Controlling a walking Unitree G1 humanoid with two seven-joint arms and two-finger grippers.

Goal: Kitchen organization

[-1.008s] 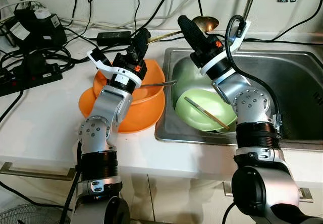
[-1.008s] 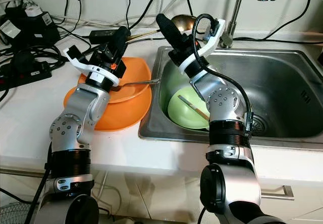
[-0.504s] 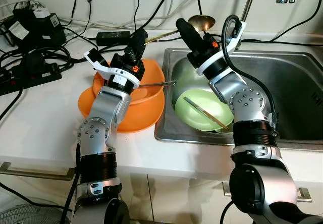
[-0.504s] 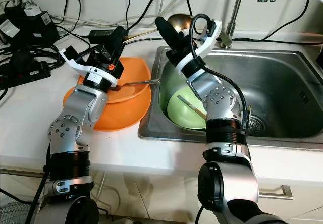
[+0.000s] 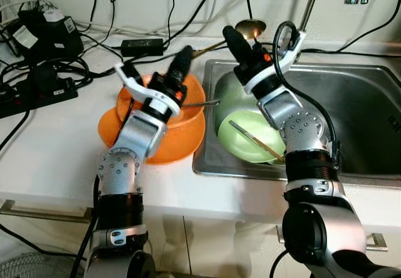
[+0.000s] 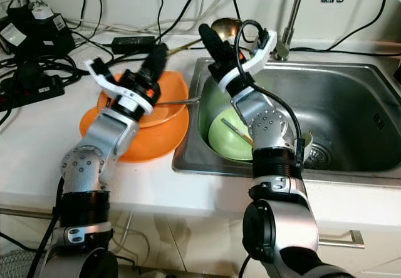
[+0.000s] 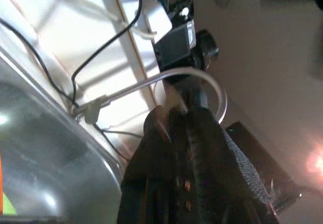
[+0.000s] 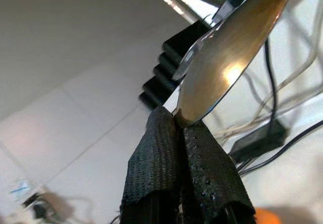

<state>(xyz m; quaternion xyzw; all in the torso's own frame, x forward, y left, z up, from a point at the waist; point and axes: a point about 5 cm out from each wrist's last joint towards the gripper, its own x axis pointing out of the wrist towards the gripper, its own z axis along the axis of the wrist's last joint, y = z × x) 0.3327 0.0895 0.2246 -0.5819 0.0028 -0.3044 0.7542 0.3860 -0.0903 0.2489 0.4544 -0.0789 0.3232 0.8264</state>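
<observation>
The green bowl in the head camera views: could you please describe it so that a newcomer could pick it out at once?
Start at the steel sink set into the white counter. The green bowl sits in its left end, below the right gripper. It is pale green with a thin stick lying across it, unlike the orange bowls stacked on the counter beside the sink.

Arms: we see two silver metal arms of rounded segments, dotted with small screws and joined by black ribbed bands.
Left hand [image 5: 182, 59]: black textured fingers, white plastic bracket at the wrist, small orange mark.
Right hand [image 5: 230, 35]: black dimpled fingers, white bracket, orange mark, a black cable looping from wrist to forearm.
</observation>
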